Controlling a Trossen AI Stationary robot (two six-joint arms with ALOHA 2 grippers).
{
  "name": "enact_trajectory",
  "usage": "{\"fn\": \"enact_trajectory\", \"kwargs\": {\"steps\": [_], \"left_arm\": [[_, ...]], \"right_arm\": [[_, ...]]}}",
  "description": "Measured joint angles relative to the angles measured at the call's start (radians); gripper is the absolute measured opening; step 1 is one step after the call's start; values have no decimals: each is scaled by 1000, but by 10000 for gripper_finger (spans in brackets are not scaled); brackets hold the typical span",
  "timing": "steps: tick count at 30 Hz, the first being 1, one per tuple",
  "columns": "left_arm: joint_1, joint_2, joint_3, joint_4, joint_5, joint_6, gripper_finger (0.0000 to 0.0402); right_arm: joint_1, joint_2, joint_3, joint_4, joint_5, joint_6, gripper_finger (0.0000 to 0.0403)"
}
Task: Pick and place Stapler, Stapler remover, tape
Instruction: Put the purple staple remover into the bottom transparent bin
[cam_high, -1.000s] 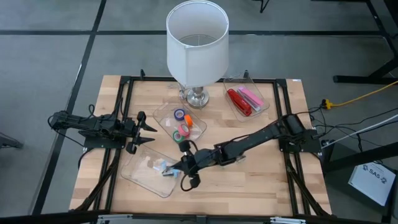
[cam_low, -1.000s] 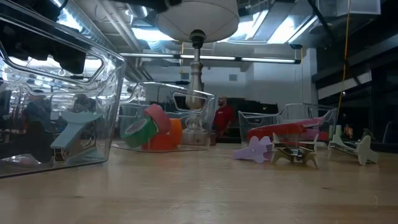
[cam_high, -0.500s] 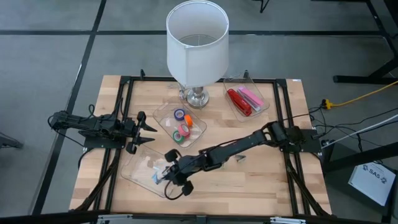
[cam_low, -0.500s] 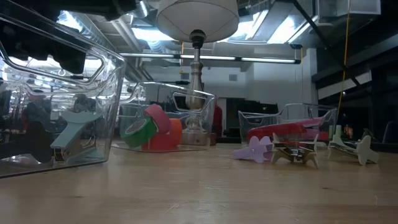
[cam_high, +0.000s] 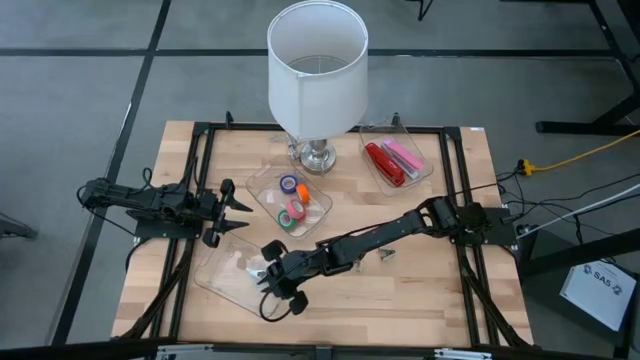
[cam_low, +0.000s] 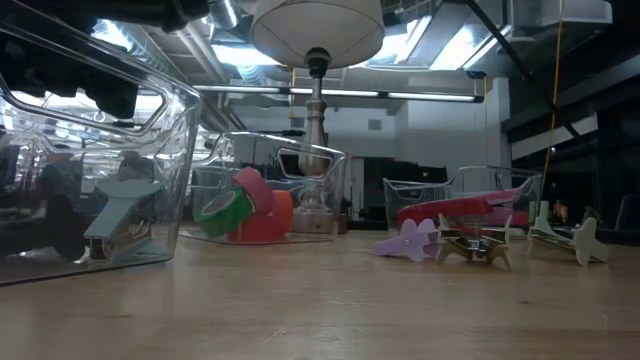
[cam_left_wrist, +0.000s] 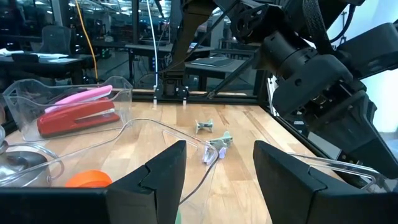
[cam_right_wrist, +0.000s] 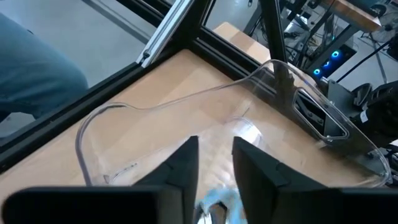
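High view: my right gripper (cam_high: 268, 268) is reaching over the clear tray (cam_high: 215, 283) at table's 7 o'clock, fingers parted above a light-blue staple remover (cam_right_wrist: 219, 205). My left gripper (cam_high: 238, 207) is waiting, fingers apart, at 9 o'clock. Tape rolls (cam_high: 291, 205) are sitting in the centre tray (cam_high: 322, 201).

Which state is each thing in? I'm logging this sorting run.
Right gripper: over the near clear tray, parted above a light-blue staple remover.
Left gripper: open, waiting at the table's left.
Tape rolls: in the middle tray.
Staplers: in the far tray.
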Motion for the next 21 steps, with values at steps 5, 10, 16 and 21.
{"fn": "enact_trajectory", "kwargs": {"steps": [5, 10, 16, 21], "left_arm": [[0, 0, 0, 0, 0, 0, 185], [0, 0, 0, 0, 0, 0, 185], [0, 0, 0, 0, 0, 0, 185], [0, 0, 0, 0, 0, 0, 185]], "right_arm": [[0, 0, 0, -1, 0, 0, 133], [0, 0, 0, -8, 1, 9, 150], [8, 0, 0, -14, 8, 57, 151], [27, -10, 0, -17, 91, 59, 152]]}}
